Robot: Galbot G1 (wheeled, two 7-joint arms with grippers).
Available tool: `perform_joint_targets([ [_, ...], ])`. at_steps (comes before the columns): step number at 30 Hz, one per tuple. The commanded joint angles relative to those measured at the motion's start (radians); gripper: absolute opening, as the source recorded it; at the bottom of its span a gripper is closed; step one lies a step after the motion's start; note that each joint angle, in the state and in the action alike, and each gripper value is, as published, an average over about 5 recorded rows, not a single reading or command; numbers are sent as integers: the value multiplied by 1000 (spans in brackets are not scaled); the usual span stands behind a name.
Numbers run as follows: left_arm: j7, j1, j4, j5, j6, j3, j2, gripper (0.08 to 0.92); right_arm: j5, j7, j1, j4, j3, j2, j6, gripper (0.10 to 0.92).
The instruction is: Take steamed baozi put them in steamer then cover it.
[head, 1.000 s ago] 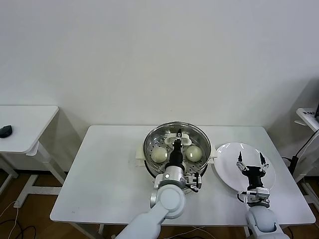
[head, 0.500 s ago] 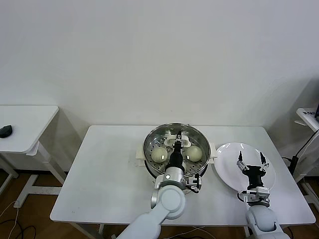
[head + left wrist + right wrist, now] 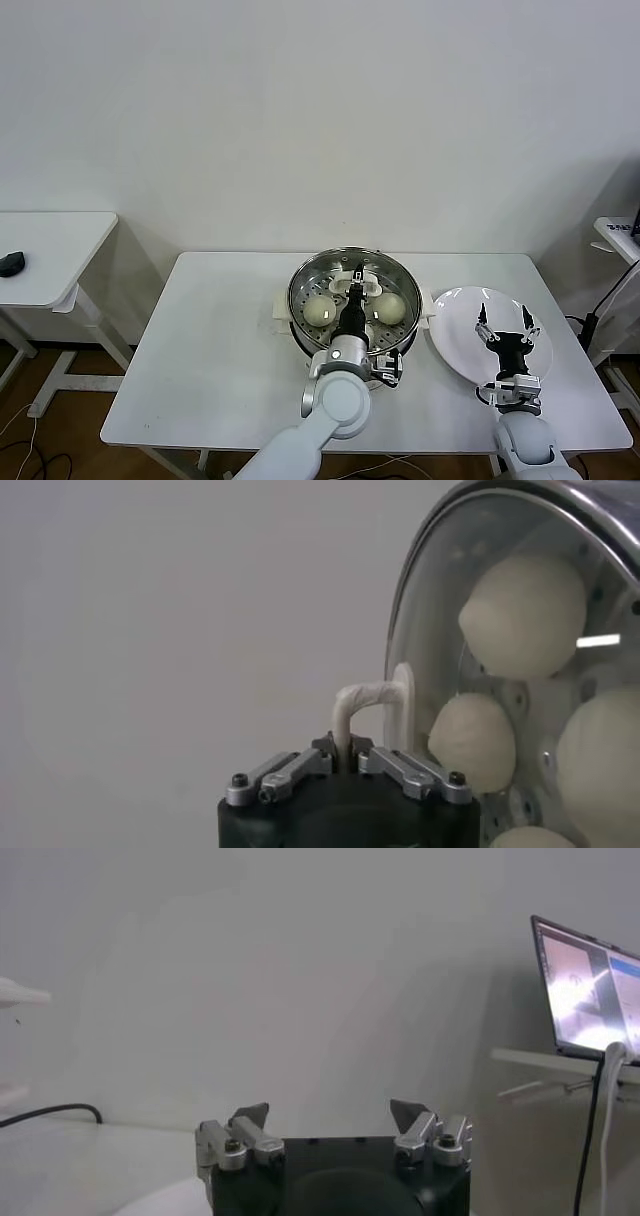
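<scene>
The steamer (image 3: 297, 292) stands at the table's middle, a shiny steel pot on a cream-white base. The clear glass cover (image 3: 340, 268) lies over it. Two baozi (image 3: 319, 311) (image 3: 389, 308) show through the glass in the head view. The left wrist view shows several baozi (image 3: 522, 615) behind the cover (image 3: 425, 630). My left gripper (image 3: 356, 276) is shut on the cover's cream-white handle (image 3: 372, 698), above the steamer's centre. My right gripper (image 3: 503, 322) is open and empty over the white plate (image 3: 455, 335); it also shows in the right wrist view (image 3: 330, 1116).
The white plate lies right of the steamer, with nothing on it. A small side table (image 3: 45, 250) stands at the far left. A laptop (image 3: 588, 998) stands on a shelf at the far right. A wall rises behind the table.
</scene>
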Motion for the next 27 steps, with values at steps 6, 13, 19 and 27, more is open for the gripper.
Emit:
perform_joint_targets([
  [6, 16, 13, -47, 3, -2, -4, 9, 407, -3, 0, -3, 0, 1, -1, 1, 823],
  [13, 28, 62, -204, -53, 7, 10, 88, 611, -3, 0, -4, -1, 3, -1, 1, 823],
  [19, 41, 120, -346, -126, 14, 12, 185, 738, -2, 2, 1, 0, 6, 0, 1, 823],
  [27, 21, 200, -553, -312, 9, -80, 276, 821, -3, 0, 1, 5, 4, 1, 2, 823],
])
